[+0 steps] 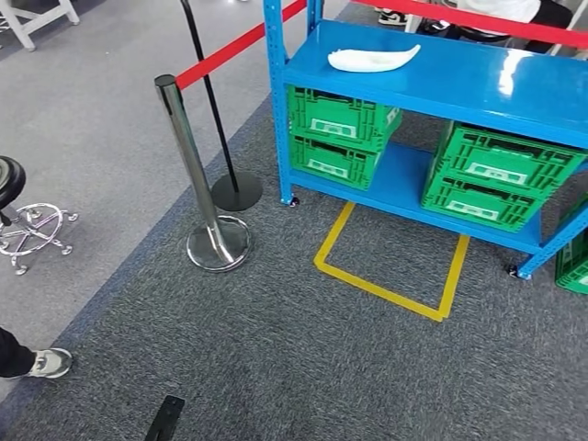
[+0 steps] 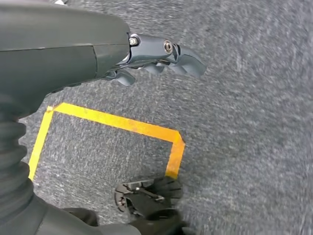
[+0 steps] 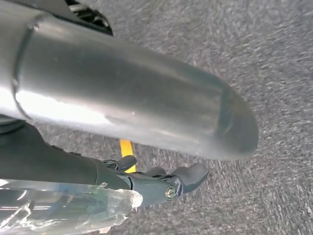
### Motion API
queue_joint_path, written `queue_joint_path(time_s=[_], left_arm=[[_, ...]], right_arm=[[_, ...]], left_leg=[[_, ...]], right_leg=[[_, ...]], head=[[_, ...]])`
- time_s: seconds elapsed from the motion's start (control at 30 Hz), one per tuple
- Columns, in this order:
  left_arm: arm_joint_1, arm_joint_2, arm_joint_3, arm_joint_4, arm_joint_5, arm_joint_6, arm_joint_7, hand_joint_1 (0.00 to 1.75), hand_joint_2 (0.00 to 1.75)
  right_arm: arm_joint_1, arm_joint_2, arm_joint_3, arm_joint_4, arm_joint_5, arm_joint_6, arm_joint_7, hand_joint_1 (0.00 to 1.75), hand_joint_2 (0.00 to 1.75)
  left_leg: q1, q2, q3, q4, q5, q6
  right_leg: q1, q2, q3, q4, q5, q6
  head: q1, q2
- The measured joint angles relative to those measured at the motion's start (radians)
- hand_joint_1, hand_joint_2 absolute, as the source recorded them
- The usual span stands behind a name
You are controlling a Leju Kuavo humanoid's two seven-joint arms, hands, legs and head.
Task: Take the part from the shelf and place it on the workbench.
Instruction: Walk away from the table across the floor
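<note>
The blue shelf (image 1: 444, 78) stands on grey carpet (image 1: 277, 349) with green crates (image 1: 340, 133) below; the white part (image 1: 373, 59) lies on its top board. Left robot hand (image 2: 162, 61) and right robot hand (image 3: 162, 181) hang empty, fingers loosely apart.

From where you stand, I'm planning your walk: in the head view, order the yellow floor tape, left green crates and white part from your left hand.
Measured from the left hand, hanging at my side:
1. yellow floor tape, on the carpet before the shelf.
2. left green crates, lower level.
3. white part, top level, farthest back.
</note>
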Motion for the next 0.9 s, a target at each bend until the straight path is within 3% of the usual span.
queue_joint_path(time_s=[0.03,0.07,0.1,0.13,0.2,0.27,0.33,0.4,0.47,0.53,0.57,0.6,0.67,0.73,0.77,0.83,0.9], left_arm=[[0.002,0.000,0.000,0.000,0.000,0.000,0.000,0.00,1.75],[0.003,0.000,0.000,0.000,0.000,0.000,0.000,0.00,1.75],[0.003,0.000,0.000,0.000,0.000,0.000,0.000,0.00,1.75],[0.003,0.000,0.000,0.000,0.000,0.000,0.000,0.00,1.75],[0.002,0.000,0.000,0.000,-0.001,0.000,0.000,0.00,1.75],[0.001,0.000,0.000,0.000,-0.004,0.000,0.001,0.00,1.75],[-0.002,-0.001,0.000,0.000,-0.006,-0.001,0.002,0.00,1.75],[-0.004,0.000,0.000,0.000,-0.006,0.000,0.003,0.00,1.75],[-0.003,0.000,0.001,0.000,-0.006,-0.001,0.003,0.00,1.75],[0.001,0.000,0.001,0.000,-0.006,-0.001,0.003,0.00,1.75],[0.002,0.000,0.001,0.000,-0.006,-0.001,0.003,0.00,1.75],[0.002,0.000,0.001,0.000,-0.006,-0.001,0.003,0.00,1.75],[0.001,-0.001,0.001,0.000,-0.007,-0.001,0.003,0.00,1.75],[0.000,-0.001,0.001,0.000,-0.008,-0.001,0.003,0.00,1.75],[-0.001,-0.001,0.001,0.000,-0.008,-0.001,0.003,0.00,1.75],[-0.005,-0.001,0.001,0.000,-0.009,-0.001,0.003,0.00,1.75],[-0.008,-0.001,0.001,0.000,-0.009,-0.001,0.003,0.00,1.75]], right_arm=[[0.000,0.000,0.000,0.000,0.001,0.000,0.001,0.00,0.00],[0.001,0.000,0.000,0.000,0.002,0.000,0.001,0.00,0.00],[0.002,0.000,0.000,0.000,0.003,0.000,0.002,0.00,0.00],[0.003,0.001,0.000,0.000,0.004,0.000,0.003,0.00,0.00],[0.001,0.001,0.000,0.000,0.004,-0.001,0.004,0.00,0.00],[0.000,0.001,0.000,0.000,0.005,-0.001,0.005,0.00,0.00],[0.006,0.001,0.000,0.000,0.005,-0.002,0.006,0.00,0.00],[0.010,0.001,0.000,0.000,0.005,-0.003,0.007,0.00,0.00],[0.006,0.002,0.000,0.000,0.006,-0.002,0.007,0.00,0.00],[0.003,0.002,0.000,0.000,0.005,-0.002,0.008,0.00,0.00],[0.003,0.002,0.000,0.000,0.005,-0.002,0.008,0.00,0.00],[0.004,0.002,0.000,0.000,0.005,-0.003,0.008,0.00,0.00],[0.005,0.002,0.000,0.000,0.005,-0.003,0.009,0.00,0.00],[0.001,0.002,0.000,0.000,0.006,-0.003,0.009,0.00,0.00],[-0.001,0.003,0.000,0.000,0.006,-0.002,0.009,0.00,0.00],[-0.002,0.003,0.000,0.000,0.008,-0.001,0.008,0.00,0.00],[-0.001,0.004,0.000,0.000,0.008,0.002,0.006,0.00,0.00]], left_leg=[[0.000,-0.005,-0.029,0.054,-0.014,0.000],[0.000,-0.007,-0.042,0.073,-0.007,0.001],[0.001,-0.010,-0.037,0.053,0.019,0.002],[0.002,-0.014,-0.014,-0.002,0.057,0.003],[0.008,-0.047,0.047,-0.141,0.119,0.005],[0.011,-0.070,0.077,-0.211,0.134,0.008],[0.009,-0.061,0.078,-0.217,0.134,0.019],[0.010,-0.044,0.079,-0.222,0.139,0.034],[0.008,-0.024,0.079,-0.225,0.140,0.045],[0.005,-0.002,0.080,-0.224,0.138,0.048],[0.003,0.008,0.080,-0.224,0.137,0.049],[0.003,0.017,0.082,-0.224,0.136,0.048],[0.002,0.034,0.088,-0.224,0.132,0.044],[-0.004,0.048,0.093,-0.222,0.127,0.035],[-0.006,0.053,0.094,-0.221,0.126,0.030],[-0.006,0.064,0.096,-0.223,0.126,0.020],[-0.003,0.051,0.090,-0.208,0.111,0.008]], right_leg=[[0.000,0.011,0.000,0.000,0.000,-0.001],[0.000,0.022,0.000,0.000,0.000,-0.001],[-0.001,0.034,0.000,0.000,0.001,0.000],[-0.001,0.045,0.001,0.000,0.001,0.002],[-0.001,0.067,-0.001,0.003,0.002,0.009],[0.000,0.085,-0.008,0.003,0.005,0.022],[-0.003,0.097,-0.014,-0.003,0.010,0.035],[-0.003,0.067,-0.031,0.023,-0.009,0.045],[-0.001,0.016,-0.082,0.130,-0.070,0.051],[-0.001,-0.002,-0.144,0.261,-0.127,0.055],[-0.001,-0.004,-0.156,0.289,-0.131,0.055],[-0.001,-0.006,-0.146,0.275,-0.115,0.055],[0.000,-0.026,-0.073,0.145,-0.051,0.051],[0.003,-0.052,-0.009,0.030,-0.013,0.042],[0.005,-0.057,0.002,0.009,-0.009,0.036],[0.008,-0.042,0.000,0.007,-0.007,0.023],[0.005,-0.027,-0.001,0.003,-0.002,0.011]], head=[[0.000,0.000],[0.000,0.000],[0.000,0.000],[0.000,0.000],[-0.002,0.000],[-0.003,0.000],[-0.004,0.000],[0.000,0.000],[0.005,0.000],[0.005,0.000],[0.005,0.000],[0.005,0.000],[0.006,0.000],[0.005,0.000],[0.004,0.000],[0.002,0.000],[0.000,0.000]])
